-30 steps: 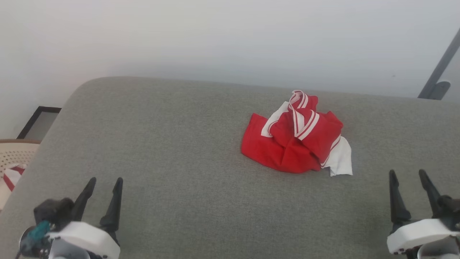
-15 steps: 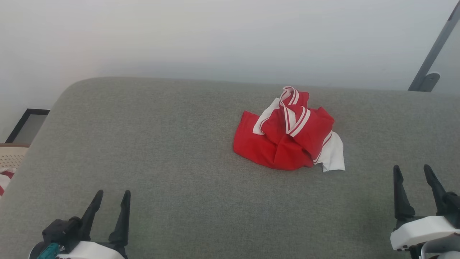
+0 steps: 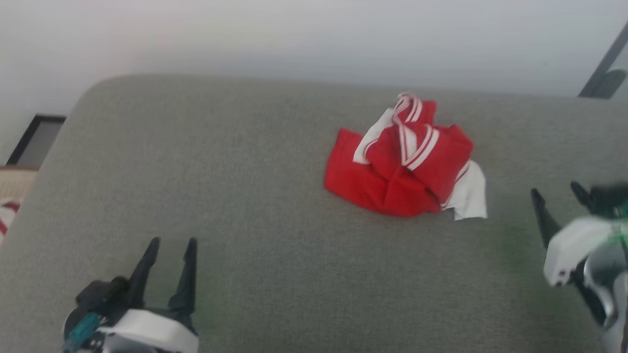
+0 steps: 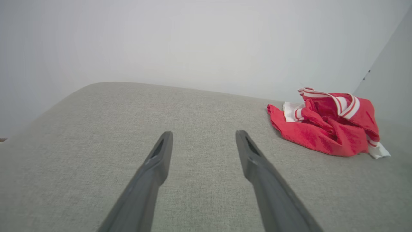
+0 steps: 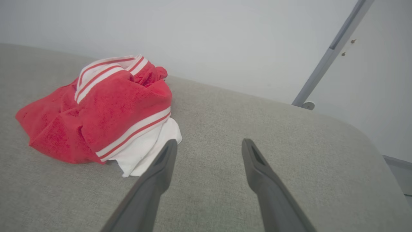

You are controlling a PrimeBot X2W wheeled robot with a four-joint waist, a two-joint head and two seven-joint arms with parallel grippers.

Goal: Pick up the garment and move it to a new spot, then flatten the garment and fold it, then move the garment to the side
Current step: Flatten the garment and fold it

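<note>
The garment (image 3: 402, 169) lies crumpled in a heap on the grey cushioned surface (image 3: 245, 186), right of centre: red cloth with red-and-white striped trim and a white sleeve poking out at its right. It also appears at the right of the left wrist view (image 4: 328, 125) and at the left of the right wrist view (image 5: 96, 116). My left gripper (image 3: 169, 242) stands open at the lower left, far from the heap. My right gripper (image 3: 557, 191) is open at the right edge, a short way right of the white sleeve (image 5: 141, 151), holding nothing.
A pale wall (image 3: 294, 39) rises behind the surface. A grey metal bar (image 3: 603, 73) slants at the upper right. Off the left edge sit a dark frame (image 3: 34, 139) and a beige basket (image 3: 12, 186) holding red-and-white cloth.
Both grippers have moved forward toward the far edge, the right one more and now blurred. The head camera has shifted, so the whole picture sits differently. The garment lies as before.
</note>
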